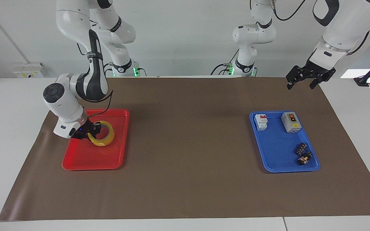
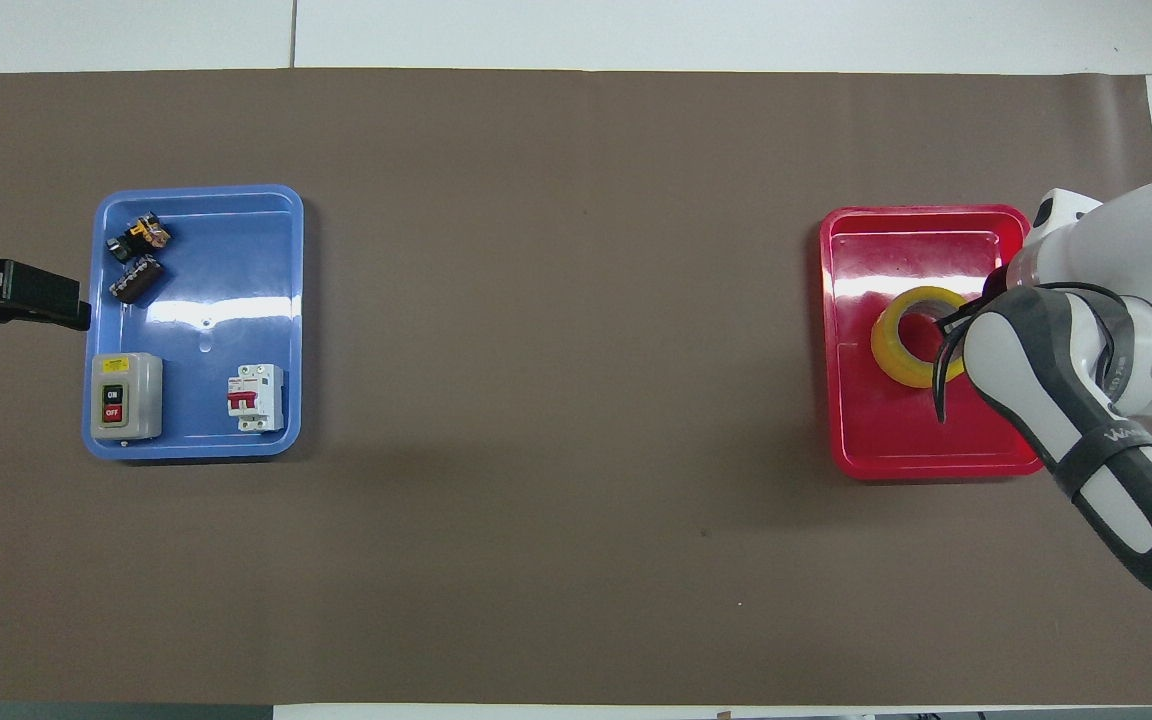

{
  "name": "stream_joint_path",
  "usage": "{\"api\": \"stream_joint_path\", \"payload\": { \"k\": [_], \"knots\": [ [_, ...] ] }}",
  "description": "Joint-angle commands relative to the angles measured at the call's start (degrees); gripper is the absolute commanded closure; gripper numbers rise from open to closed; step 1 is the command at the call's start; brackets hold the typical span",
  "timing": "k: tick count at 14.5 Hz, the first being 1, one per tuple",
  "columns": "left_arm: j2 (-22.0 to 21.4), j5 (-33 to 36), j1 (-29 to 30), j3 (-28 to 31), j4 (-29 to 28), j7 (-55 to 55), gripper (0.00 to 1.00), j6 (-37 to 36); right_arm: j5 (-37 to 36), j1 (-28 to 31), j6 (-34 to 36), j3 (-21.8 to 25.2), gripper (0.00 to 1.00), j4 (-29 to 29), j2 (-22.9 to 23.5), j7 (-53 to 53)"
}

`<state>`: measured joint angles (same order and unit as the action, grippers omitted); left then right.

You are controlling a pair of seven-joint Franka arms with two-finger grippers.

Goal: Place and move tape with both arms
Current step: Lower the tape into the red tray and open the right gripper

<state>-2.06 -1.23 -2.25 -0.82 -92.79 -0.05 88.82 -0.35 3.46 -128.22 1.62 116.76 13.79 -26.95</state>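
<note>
The tape (image 1: pixel 102 137), a yellow ring with a pale core, sits low over the red tray (image 1: pixel 85 160), at the right arm's end of the table. The right gripper (image 1: pixel 90 131) has it pinched through the ring's wall, one finger inside the hole, and the roll tilts a little in that grip. Whether its lower edge already touches the tray floor, I can't say; from overhead the arm's forearm covers part of the ring (image 2: pixel 911 345). A hold through the wall makes sense: the roll is too wide to span across, and the rim gives a firm bite. It looks like a set-down into the tray, not yet released.

Out across the brown mat (image 1: pixel 188 128), the blue tray (image 1: pixel 276 150) holds a small white circuit breaker (image 1: pixel 261 122), a grey on/off switch box (image 1: pixel 291 122) and two small dark parts (image 1: pixel 303 153), too small to name. Over the mat's side edge, level with that tray and just outside it, the left gripper (image 1: pixel 303 78) waits with fingers spread, empty. Overhead, only its tip shows at the frame's edge.
</note>
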Motion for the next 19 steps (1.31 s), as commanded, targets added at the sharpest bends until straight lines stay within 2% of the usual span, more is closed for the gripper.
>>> {"api": "stream_joint_path", "payload": {
  "k": [1,8,9,10,11,16,19],
  "knots": [
    [0.13,0.35,0.67,-0.41,0.50,0.58,0.00,-1.10,-0.18,0.58,-2.55,-0.48,1.00,3.47,-2.54,-0.56],
    [0.13,0.35,0.58,-0.41,0.50,0.67,0.00,-1.10,-0.18,1.20,-4.76,-0.30,1.00,5.76,-3.15,-0.91],
    [0.13,0.35,0.67,-0.41,0.50,0.58,0.00,-1.10,-0.18,1.11,-4.84,-0.39,0.80,5.76,-3.15,-0.65],
    [0.13,0.35,0.58,-0.41,0.50,0.58,0.00,-1.10,-0.18,1.19,-4.85,-0.30,0.28,5.76,-3.15,-0.47],
    [0.13,0.35,0.67,-0.41,0.50,0.58,0.00,-1.10,-0.18,1.28,-4.76,-0.30,0.00,5.67,-3.15,-0.30],
    [0.13,0.35,0.67,-0.41,0.50,0.58,0.00,-1.10,-0.18,0.41,-3.27,-0.39,0.00,2.52,-4.82,3.64],
    [0.13,0.35,0.67,-0.41,0.50,0.58,0.00,-1.10,-0.35,-2.31,-0.11,-0.66,0.00,-0.12,-7.63,13.63]
  ]
}}
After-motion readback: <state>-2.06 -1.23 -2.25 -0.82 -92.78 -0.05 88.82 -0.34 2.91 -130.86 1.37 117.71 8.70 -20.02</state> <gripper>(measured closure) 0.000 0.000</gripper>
